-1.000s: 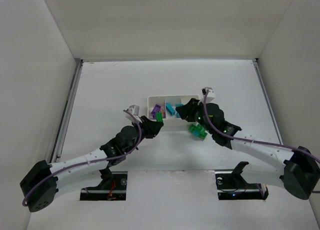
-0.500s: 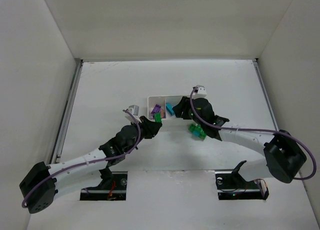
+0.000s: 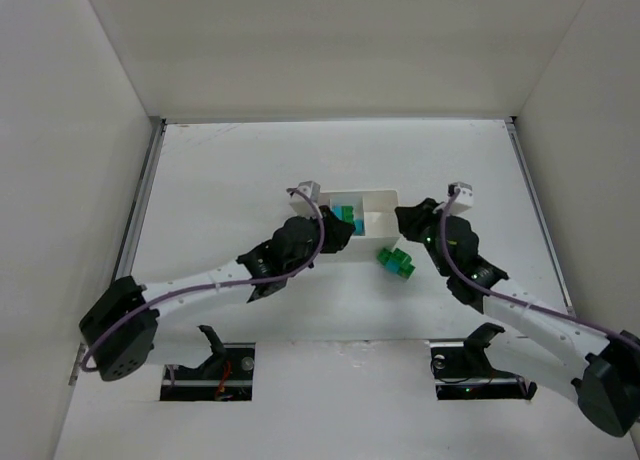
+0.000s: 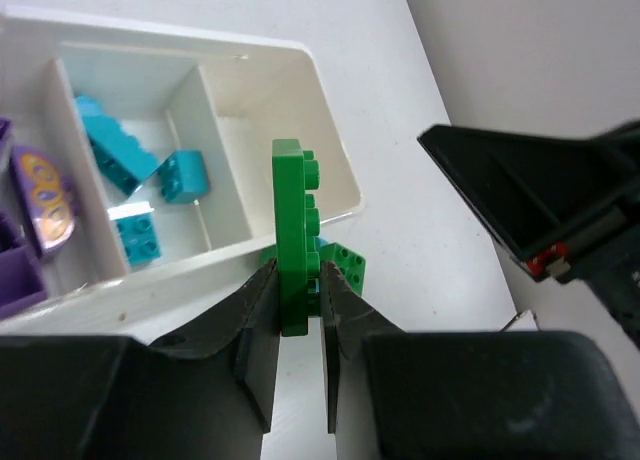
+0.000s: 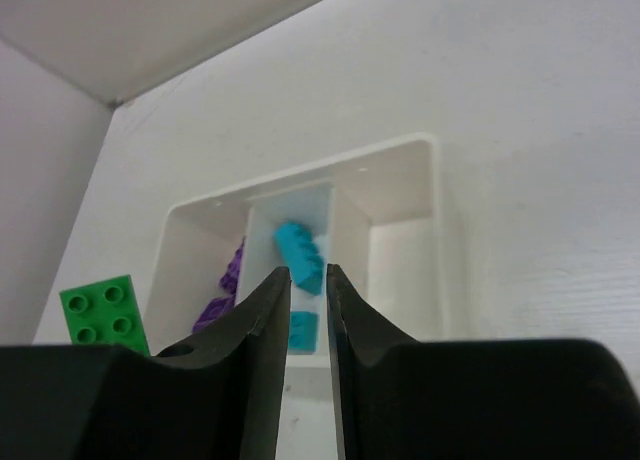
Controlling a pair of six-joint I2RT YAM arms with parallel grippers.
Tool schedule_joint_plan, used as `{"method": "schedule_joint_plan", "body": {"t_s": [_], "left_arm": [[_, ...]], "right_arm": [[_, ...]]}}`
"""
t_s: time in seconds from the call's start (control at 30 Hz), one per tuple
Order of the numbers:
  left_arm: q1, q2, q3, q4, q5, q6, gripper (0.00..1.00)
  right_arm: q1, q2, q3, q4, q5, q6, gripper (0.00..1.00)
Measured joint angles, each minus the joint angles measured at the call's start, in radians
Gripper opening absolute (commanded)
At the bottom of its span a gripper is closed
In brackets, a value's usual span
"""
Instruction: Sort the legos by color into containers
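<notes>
The left claw (image 4: 297,292) is clamped on a flat green plastic lego plate (image 4: 292,230), held edge-on with its long axis running 12 to 6 o'clock in the wrist view. The bare end compartment of the white three-part plastic tray (image 4: 335,185) lies just behind the plate's top in that view. Cyan bricks (image 4: 128,160) fill the middle bay and purple bricks (image 4: 30,205) the far one. The drop likely needs a short reach that way. The right claw (image 5: 308,280) is pinched narrow and holds nothing. A loose green brick cluster (image 3: 396,261) sits on the table (image 3: 220,180) at about 4 o'clock of the tray, nearer the right arm.
</notes>
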Motion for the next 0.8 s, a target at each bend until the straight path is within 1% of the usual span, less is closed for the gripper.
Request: {"method": "schedule_joint_plan", "body": {"t_s": [0.1, 0.2, 0.37, 0.47, 0.6, 0.67, 0.73, 0.8], "left_arm": [[-0.002, 0.141, 0.126, -0.010, 0.020, 0.024, 0.13], [-0.001, 0.282, 0.253, -0.033, 0.039, 0.045, 0.14], [0.008, 0.483, 0.433, -0.107, 0.063, 0.071, 0.16], [0.016, 0.563, 0.499, -0.153, 0.068, 0.080, 0.19], [0.028, 0.629, 0.548, -0.195, 0.074, 0.088, 0.23], [0.034, 0.645, 0.563, -0.207, 0.075, 0.093, 0.29], [0.037, 0.650, 0.572, -0.216, 0.077, 0.098, 0.38], [0.039, 0.650, 0.578, -0.216, 0.080, 0.104, 0.43]], "right_arm": [[-0.061, -0.098, -0.097, -0.010, 0.045, 0.026, 0.30], [-0.109, -0.149, -0.167, -0.031, 0.071, 0.048, 0.33], [-0.127, -0.162, -0.181, -0.047, 0.074, 0.063, 0.45], [-0.127, -0.163, -0.181, -0.047, 0.074, 0.063, 0.51], [-0.123, -0.167, -0.181, -0.047, 0.076, 0.062, 0.54], [-0.122, -0.171, -0.181, -0.051, 0.077, 0.062, 0.56], [-0.111, -0.193, -0.182, -0.061, 0.081, 0.063, 0.58], [-0.090, -0.228, -0.186, -0.079, 0.086, 0.062, 0.60]]}}
